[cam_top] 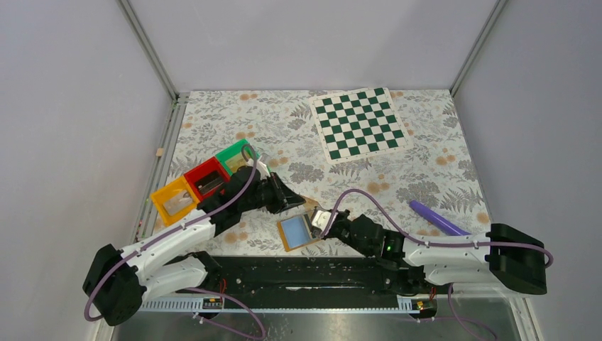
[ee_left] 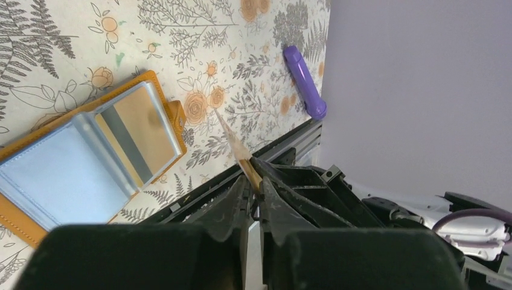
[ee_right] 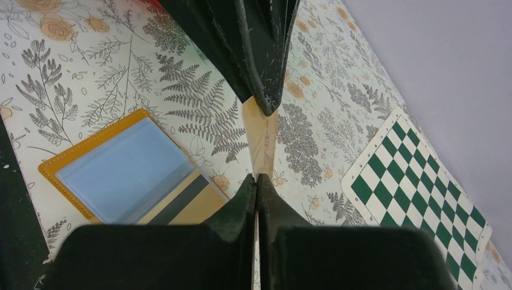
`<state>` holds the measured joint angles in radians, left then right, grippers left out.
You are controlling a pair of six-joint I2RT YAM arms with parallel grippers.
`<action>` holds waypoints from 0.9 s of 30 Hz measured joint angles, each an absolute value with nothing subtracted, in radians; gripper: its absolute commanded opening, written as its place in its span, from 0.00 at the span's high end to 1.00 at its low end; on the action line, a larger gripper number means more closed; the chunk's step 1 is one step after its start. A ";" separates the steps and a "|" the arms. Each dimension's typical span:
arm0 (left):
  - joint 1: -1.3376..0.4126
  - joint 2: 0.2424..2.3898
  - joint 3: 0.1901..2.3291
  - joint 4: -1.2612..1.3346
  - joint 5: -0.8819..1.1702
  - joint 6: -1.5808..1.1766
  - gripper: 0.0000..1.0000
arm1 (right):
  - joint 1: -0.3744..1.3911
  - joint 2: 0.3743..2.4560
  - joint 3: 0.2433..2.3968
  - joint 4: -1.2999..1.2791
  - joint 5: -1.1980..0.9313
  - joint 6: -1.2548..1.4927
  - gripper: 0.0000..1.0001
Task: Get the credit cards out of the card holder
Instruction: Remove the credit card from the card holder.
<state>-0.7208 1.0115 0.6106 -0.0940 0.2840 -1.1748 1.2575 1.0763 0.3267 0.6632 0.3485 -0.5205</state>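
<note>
The card holder (cam_top: 297,231) lies open on the floral mat near the front edge, pale-blue inside with an orange border. It also shows in the left wrist view (ee_left: 66,175) and the right wrist view (ee_right: 115,166). A tan card with a dark stripe (ee_left: 136,130) sits in its clear sleeve (ee_right: 184,202). A pale beige card (ee_right: 261,142) is held above the mat, just right of the holder, seen edge-on in the left wrist view (ee_left: 235,145). My left gripper (cam_top: 304,204) (ee_left: 256,181) is shut on one end. My right gripper (cam_top: 321,219) (ee_right: 257,179) is shut on the other.
Yellow (cam_top: 174,199), red (cam_top: 207,178) and green (cam_top: 235,155) bins stand in a row at the left, beside my left arm. A green-and-white chessboard (cam_top: 358,122) lies at the back right. A purple pen-like object (cam_top: 434,217) lies at the right.
</note>
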 measured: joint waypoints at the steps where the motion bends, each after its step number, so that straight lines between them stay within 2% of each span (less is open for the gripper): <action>1: -0.720 1.010 0.603 -0.086 0.284 -1.180 1.00 | 1.260 1.079 0.326 0.664 0.351 -0.528 0.94; 8: -0.721 1.009 0.580 -0.049 0.302 -1.178 1.00 | 1.278 1.071 0.309 0.664 0.357 -0.552 0.74; 12: -0.721 0.996 0.576 -0.033 0.302 -1.142 1.00 | 1.281 1.013 0.284 0.664 0.347 -0.530 0.54; 14: -0.721 0.970 0.560 -0.004 0.299 -1.115 1.00 | 1.281 0.978 0.268 0.663 0.339 -0.510 0.51; 17: -0.721 0.920 0.536 0.031 0.290 -1.063 1.00 | 1.282 0.932 0.247 0.655 0.331 -0.474 0.40; 27: -0.721 0.846 0.521 0.075 0.296 -0.781 1.00 | 1.283 0.631 0.233 0.466 0.386 -0.049 0.35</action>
<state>-0.7208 0.8455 0.5209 0.0753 0.2962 -0.7811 1.2827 0.6308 0.2325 0.4656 0.3862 -0.0490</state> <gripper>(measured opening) 0.010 0.634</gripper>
